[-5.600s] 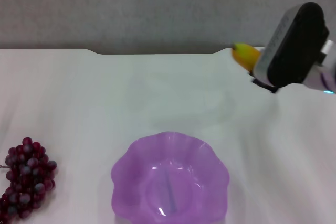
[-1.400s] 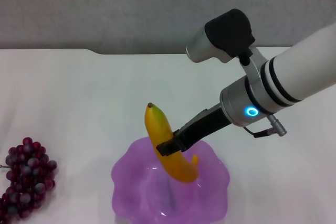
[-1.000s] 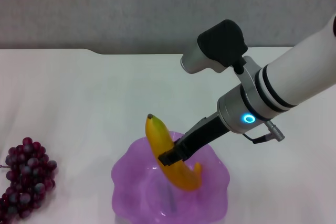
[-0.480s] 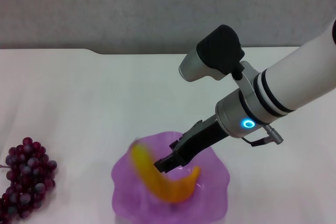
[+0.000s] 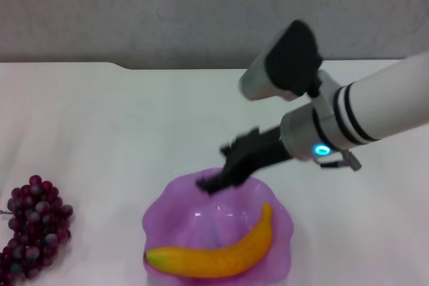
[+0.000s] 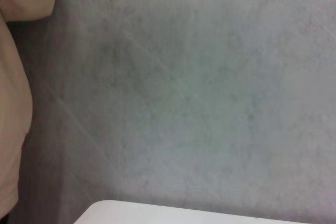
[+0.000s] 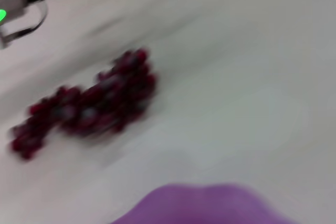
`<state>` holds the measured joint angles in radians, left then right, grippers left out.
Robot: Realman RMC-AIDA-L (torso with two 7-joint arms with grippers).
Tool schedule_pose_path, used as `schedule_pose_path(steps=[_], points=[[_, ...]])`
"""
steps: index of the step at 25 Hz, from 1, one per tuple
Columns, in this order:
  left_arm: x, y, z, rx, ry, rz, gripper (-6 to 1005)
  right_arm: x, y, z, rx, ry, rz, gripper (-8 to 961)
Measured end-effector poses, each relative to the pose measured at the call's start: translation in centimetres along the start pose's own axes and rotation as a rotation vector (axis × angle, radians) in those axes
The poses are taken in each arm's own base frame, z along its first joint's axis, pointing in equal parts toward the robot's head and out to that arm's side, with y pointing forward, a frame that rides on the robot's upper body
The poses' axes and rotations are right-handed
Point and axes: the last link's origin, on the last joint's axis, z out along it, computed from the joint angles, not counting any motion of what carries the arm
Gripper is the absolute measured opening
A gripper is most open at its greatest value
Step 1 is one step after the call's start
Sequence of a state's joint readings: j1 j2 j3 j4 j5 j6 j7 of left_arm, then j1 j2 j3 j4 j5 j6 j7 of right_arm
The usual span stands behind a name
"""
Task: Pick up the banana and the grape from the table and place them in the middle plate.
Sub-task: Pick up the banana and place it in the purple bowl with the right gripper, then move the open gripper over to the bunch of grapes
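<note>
Dropped from the right claw [image 5: 224, 169] a moment ago, the banana [image 5: 218, 252] now lies flat in the middle plate [image 5: 175, 209] — one end at the left rim. That claw hangs empty, jaws parted, above the far rim. Grape [image 5: 33, 229] waits on the desk [image 5: 100, 132], left of the plate. Risk: the banana could tip out if the plate gets nudged — say, while the grape goes in.

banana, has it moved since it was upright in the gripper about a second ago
Yes. The banana has dropped out of the right gripper and now lies flat in the middle plate, across its near side, while the grape sits unmoved.
</note>
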<state>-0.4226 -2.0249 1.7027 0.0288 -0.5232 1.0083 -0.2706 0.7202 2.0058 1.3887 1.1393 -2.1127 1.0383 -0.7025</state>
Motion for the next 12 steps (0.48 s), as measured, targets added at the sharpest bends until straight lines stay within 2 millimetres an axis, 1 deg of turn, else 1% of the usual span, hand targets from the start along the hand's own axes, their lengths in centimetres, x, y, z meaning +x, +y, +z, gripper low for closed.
schedule_pose_path(steps=[1, 3, 6, 8, 12], points=[[0.0, 0.0, 0.0, -0.001, 0.002, -0.001, 861, 0.2, -0.5, -0.2, 0.04, -0.043, -0.012, 890], [0.0, 0.1, 0.0, -0.001, 0.003, -0.002, 861, 0.7, -2.0, -0.8, 0.155, -0.149, -0.043, 887], [0.0, 0.2, 0.0, -0.007, 0.005, -0.005, 861, 2.4, -4.1, -1.5, 0.347, -0.255, -0.082, 882], [0.0, 0.4, 0.0, -0.012, 0.005, -0.008, 861, 3.8, -5.2, -1.3, 0.471, -0.294, -0.092, 880], [-0.2, 0.9, -0.1, -0.031, -0.001, -0.008, 861, 6.7, -6.2, -0.7, 0.673, -0.342, -0.093, 880]])
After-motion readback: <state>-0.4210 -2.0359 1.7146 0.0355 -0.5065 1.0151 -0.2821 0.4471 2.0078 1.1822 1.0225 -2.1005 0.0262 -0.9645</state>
